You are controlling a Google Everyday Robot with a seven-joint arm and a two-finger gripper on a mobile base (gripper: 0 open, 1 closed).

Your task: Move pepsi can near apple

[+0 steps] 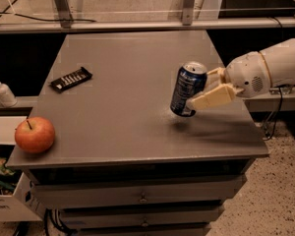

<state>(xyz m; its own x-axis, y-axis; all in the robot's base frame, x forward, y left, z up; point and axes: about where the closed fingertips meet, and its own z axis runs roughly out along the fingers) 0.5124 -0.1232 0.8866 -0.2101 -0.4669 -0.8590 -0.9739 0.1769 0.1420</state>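
the pepsi can (188, 89), dark blue with a silver top, is clamped between the jaws of the gripper (204, 88) over the right side of the worktop (128, 58). it is tilted, its top leaning right, and its base seems lifted just clear of the surface. the apple (35, 134), round and red-orange, is set stem up at the near left corner, well apart from the can.

End effector (199, 89) to apple (35, 134): bare tabletop (123, 107)
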